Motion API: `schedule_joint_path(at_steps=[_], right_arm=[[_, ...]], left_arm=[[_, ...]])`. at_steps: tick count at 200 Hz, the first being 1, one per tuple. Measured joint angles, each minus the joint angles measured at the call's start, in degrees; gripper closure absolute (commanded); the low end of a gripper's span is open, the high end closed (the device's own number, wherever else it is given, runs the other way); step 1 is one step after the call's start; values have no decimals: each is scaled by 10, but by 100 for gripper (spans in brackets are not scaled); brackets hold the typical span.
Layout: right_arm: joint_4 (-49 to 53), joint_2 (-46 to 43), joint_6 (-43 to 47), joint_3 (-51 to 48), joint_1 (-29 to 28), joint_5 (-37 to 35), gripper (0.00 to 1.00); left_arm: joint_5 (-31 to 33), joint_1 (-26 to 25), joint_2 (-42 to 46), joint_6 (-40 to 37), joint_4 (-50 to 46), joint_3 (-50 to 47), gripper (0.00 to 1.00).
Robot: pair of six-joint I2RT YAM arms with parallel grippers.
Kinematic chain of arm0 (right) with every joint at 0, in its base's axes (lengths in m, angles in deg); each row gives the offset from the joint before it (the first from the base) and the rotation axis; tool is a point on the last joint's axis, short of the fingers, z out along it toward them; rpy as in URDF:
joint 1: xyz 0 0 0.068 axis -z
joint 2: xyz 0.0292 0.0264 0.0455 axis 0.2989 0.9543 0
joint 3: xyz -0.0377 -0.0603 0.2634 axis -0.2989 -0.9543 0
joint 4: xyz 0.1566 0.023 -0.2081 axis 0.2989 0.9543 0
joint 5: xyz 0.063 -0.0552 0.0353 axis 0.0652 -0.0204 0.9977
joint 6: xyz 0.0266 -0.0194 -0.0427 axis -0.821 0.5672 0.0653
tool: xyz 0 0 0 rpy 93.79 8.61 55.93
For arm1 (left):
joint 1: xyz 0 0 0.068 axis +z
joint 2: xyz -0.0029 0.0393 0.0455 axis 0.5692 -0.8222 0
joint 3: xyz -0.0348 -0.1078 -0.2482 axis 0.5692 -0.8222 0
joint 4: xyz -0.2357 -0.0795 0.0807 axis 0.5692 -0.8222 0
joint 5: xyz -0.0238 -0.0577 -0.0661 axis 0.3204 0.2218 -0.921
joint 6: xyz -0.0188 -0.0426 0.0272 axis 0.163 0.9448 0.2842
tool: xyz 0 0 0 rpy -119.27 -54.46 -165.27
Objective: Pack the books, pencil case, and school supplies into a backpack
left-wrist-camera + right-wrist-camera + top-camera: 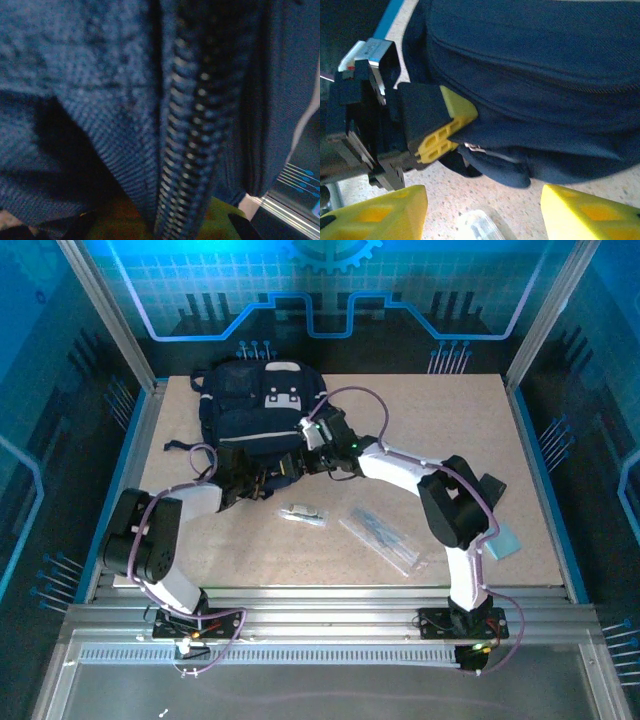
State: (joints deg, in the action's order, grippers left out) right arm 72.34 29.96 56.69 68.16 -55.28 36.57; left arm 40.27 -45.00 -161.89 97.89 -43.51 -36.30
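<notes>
Table point(450, 410): backpack point(255, 405), pencil case point(380, 538), school supplies point(302, 513).

This was a robotics lab cell, not a home or an office. A speckled table point(440, 440) sat inside a cage of aluminium posts point(100, 315) with clear side panels point(45, 470). Behind it stood a blue-lit backdrop point(200, 280) printed with a gear emblem point(330, 250) and circuit-like lines. Slotted aluminium rails point(330, 625) ran along the near edge. Two white-and-black arms were bolted to them side by side, the left arm point(150, 540) and the right arm point(455, 510). Purple cables point(355, 389) looped along the arms. Nothing domestic stood around: only metal framing, glowing panels and machinery.
</notes>
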Motion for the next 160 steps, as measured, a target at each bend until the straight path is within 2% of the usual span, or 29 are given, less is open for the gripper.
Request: schedule_joint_path(at_steps=[55, 116, 160], right_arm=[[-4, 37, 18, 28, -6, 31, 36], [-3, 73, 25, 66, -6, 63, 31], [-9, 76, 19, 68, -2, 91, 36]], left_arm=[[-2, 0, 81, 0, -33, -1, 100], [-2, 0, 85, 1, -43, -2, 100], [0, 0, 86, 1, -43, -5, 100]])
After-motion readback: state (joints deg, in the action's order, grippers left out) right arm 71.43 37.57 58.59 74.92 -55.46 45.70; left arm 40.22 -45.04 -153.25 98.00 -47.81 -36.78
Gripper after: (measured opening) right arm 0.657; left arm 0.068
